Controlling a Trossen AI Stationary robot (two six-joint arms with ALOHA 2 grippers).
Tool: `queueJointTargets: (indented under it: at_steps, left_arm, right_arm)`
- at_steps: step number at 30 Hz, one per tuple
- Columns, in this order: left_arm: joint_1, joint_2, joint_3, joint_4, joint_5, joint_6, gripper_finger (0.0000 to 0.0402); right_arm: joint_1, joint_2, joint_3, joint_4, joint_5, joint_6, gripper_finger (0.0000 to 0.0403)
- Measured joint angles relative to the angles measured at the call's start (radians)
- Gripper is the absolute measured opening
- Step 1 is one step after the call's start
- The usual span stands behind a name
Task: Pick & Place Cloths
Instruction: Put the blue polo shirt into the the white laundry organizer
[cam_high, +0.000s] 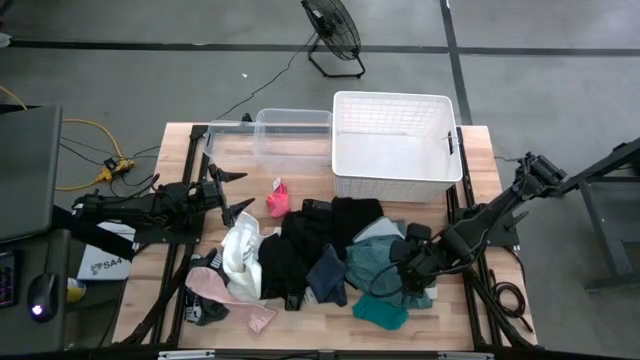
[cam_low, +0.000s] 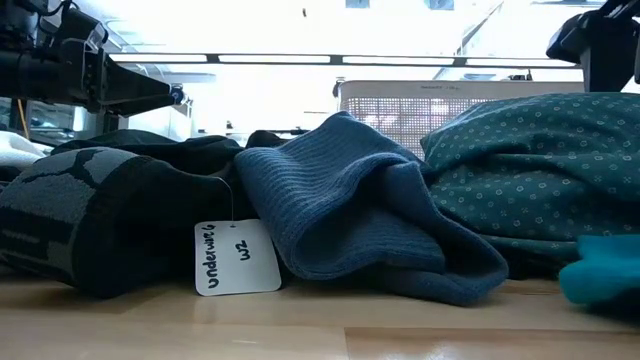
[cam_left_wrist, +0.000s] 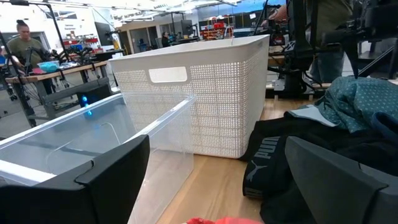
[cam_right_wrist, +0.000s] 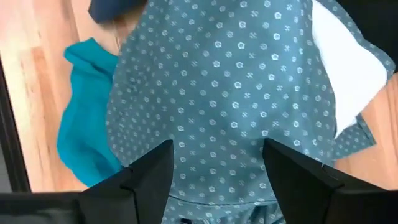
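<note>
The cloths lie heaped on the table's middle: black ones (cam_high: 320, 235), a dotted teal one (cam_high: 375, 262), a bright teal one (cam_high: 382, 312), a navy one (cam_high: 328, 275), a white one (cam_high: 240, 250) and a pink one (cam_high: 240, 300). A small red-pink piece (cam_high: 277, 197) lies apart, near my left gripper (cam_high: 236, 192), which hangs open left of the heap. My right gripper (cam_right_wrist: 217, 168) is open above the dotted teal cloth (cam_right_wrist: 236, 93). The low view shows the navy cloth (cam_low: 340, 200) and a black one with a paper tag (cam_low: 237, 257). My right gripper points down over the dotted teal cloth, one finger on either side of a stretch of it (cam_right_wrist: 217, 124). I cannot tell whether its fingertips touch the fabric.
A white slatted basket (cam_high: 395, 97) stands at the far edge, with a clear plastic bin (cam_high: 290, 140) to its left. In the left wrist view the basket (cam_left_wrist: 199, 93) and bin (cam_left_wrist: 93, 137) stand ahead, and a black garment with a lettered waistband (cam_left_wrist: 273, 162) lies beside them. People stand in the room beyond.
</note>
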Motion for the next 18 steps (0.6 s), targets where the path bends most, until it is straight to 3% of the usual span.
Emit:
queueJointTargets:
  at_steps: [11, 18]
  left_arm:
    - [0.000, 0.000, 0.000, 0.000, 0.000, 0.000, 0.0367]
    - [0.000, 0.000, 0.000, 0.000, 0.000, 0.000, 0.0367]
  right_arm:
    - [-0.024, 0.000, 0.000, 0.007, 0.032, -0.110, 0.0242]
    - [-0.059, 0.019, 0.002, 0.123, 0.051, -0.274, 0.0299]
